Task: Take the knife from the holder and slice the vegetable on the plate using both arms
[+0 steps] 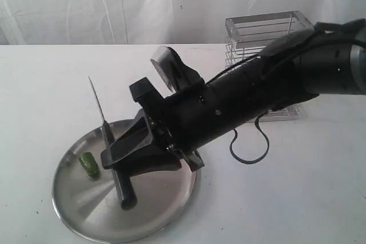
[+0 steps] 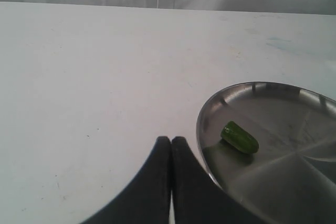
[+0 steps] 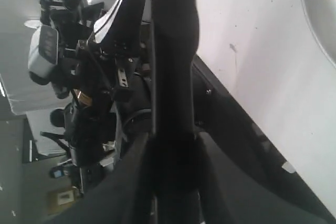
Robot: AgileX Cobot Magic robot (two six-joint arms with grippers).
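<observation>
right pincer (image 1: 111, 161) clamped on the knife (image 1: 124, 191) handle, vegetable (image 1: 88, 164) at its nine o'clock; left pincer (image 2: 170, 148) pinched shut.

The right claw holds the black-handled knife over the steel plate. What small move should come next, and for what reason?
Probably move the right claw sideways toward the small glossy green vegetable chunk. The slim black-handled knife it grips sits beside the chunk over the round stainless-steel plate, not across it, so a cut from here would likely miss.
</observation>
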